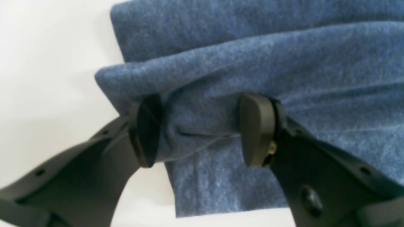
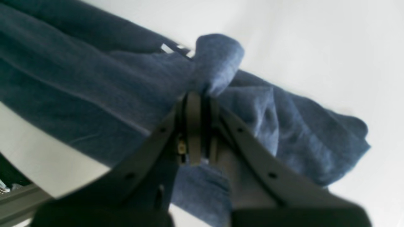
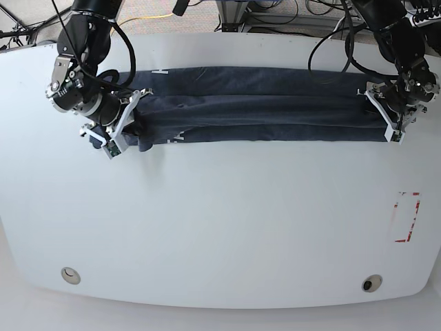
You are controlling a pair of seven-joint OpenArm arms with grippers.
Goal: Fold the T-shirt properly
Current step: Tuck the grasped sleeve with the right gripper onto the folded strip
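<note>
The dark navy T-shirt (image 3: 255, 103) lies as a long folded strip across the far half of the white table (image 3: 220, 227). At the strip's left end in the base view, my right gripper (image 3: 131, 114) is shut on a bunched corner of the T-shirt (image 2: 217, 60), and its jaws (image 2: 199, 94) meet on the cloth. At the opposite end sits my left gripper (image 3: 386, 117). In the left wrist view its fingers (image 1: 257, 129) stand apart over the T-shirt (image 1: 202, 123) with nothing pinched between them, and creases run across the cloth.
A red rectangular outline (image 3: 406, 217) is marked near the table's right edge. Two small round fittings (image 3: 69, 276) (image 3: 372, 283) sit by the front edge. Cables and a frame (image 3: 275, 17) lie beyond the back edge.
</note>
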